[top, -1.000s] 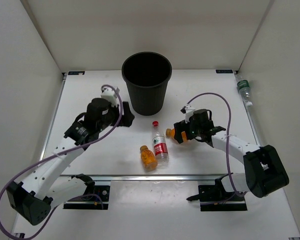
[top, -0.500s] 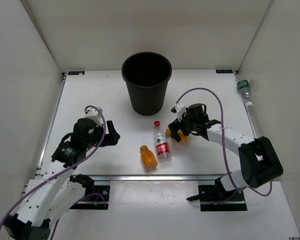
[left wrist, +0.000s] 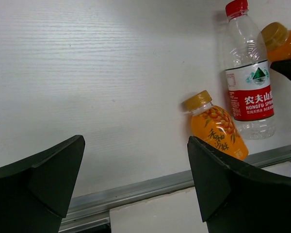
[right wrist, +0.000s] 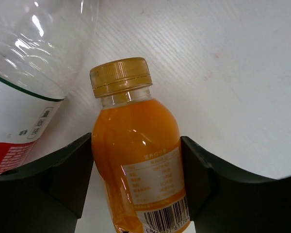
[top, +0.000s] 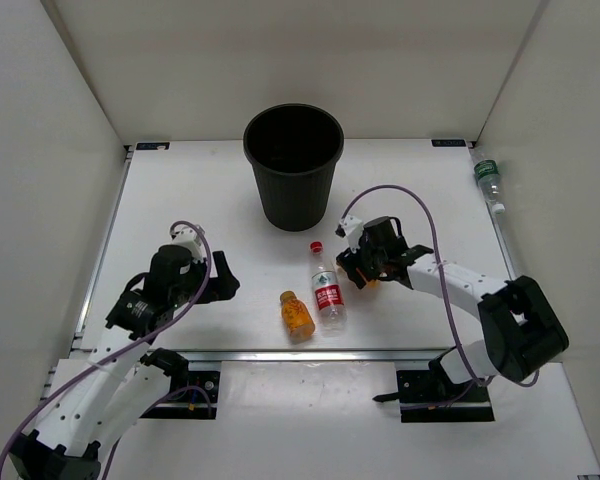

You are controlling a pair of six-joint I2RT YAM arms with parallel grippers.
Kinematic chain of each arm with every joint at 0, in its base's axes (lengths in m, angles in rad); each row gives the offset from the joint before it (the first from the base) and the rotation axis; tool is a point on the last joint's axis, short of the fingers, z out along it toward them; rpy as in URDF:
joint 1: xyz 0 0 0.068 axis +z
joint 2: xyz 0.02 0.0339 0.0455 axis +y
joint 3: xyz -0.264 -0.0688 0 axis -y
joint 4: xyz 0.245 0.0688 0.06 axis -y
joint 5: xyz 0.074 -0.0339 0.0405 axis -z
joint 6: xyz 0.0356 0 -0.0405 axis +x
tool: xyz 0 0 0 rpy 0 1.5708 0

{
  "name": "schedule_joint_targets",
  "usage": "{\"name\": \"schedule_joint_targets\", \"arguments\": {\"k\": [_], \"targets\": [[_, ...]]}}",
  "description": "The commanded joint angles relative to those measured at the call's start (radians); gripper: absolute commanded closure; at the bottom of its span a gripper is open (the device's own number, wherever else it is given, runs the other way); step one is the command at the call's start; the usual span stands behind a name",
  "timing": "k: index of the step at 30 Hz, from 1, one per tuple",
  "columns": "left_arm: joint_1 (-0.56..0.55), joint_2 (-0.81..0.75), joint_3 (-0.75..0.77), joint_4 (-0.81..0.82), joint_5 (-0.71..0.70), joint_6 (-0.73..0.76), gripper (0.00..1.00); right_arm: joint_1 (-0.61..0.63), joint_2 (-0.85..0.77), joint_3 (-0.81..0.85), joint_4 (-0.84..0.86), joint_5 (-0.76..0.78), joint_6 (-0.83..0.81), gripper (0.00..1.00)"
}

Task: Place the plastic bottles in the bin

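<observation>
1. The right gripper (right wrist: 137,141) is seen closed on a stubby orange bottle (right wrist: 136,165). A dark finger (right wrist: 63,174) is pressed to each flank of the body, so a grasp is judged made.
2. The bottle's long axis runs straight out along the fingers. The gold cap is pointed forward, past the fingertips and away from the wrist.
3. Just to the left of the cap, the clear red-capped bottle (right wrist: 34,58) is lying alongside. Whether the two touch cannot be told.
4. From above, the bin (top: 295,195) is found ahead of the right gripper (top: 365,262) and off to its left, near but apart, with its open mouth well above the table (top: 180,200). This is the relation the coming move is judged to turn on: a lift is needed, then a carry forward and left over the rim.
5. The red-capped bottle (top: 326,285) lies on that side, so a clean upward lift is advised first.
6. The left gripper (left wrist: 136,145) is spread wide and nothing is held in it.
7. To its right a second orange bottle (left wrist: 216,127) is lying, cap towards the bin.
8. A green-labelled bottle (top: 487,178) is seen far off to the right, past the table edge.
</observation>
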Motion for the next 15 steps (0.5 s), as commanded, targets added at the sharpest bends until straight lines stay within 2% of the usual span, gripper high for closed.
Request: {"name": "schedule_joint_targets", "arguments": {"k": [1,3,5,10,13,15], "targets": [[0.001,0.009,0.001,0.030,0.031,-0.018,0.01,0.028,-0.104,0.077,0.004,0.148,-0.022,0.61],[0.001,0.015,-0.005,0.039,0.044,-0.015,0.01,0.033,-0.154,0.153,-0.020,0.185,-0.032,0.59],[-0.009,0.021,-0.019,0.044,0.044,-0.022,0.01,0.037,-0.188,0.299,-0.036,0.209,-0.030,0.59],[-0.019,0.041,-0.044,0.093,0.082,-0.047,0.01,0.065,-0.170,0.505,0.118,0.017,-0.067,0.52],[-0.054,0.060,-0.084,0.131,0.113,-0.093,0.01,0.028,-0.054,0.657,0.167,-0.118,-0.035,0.53],[-0.085,0.078,-0.108,0.166,0.122,-0.123,0.01,0.025,0.079,0.778,0.196,-0.150,-0.026,0.52]]}}
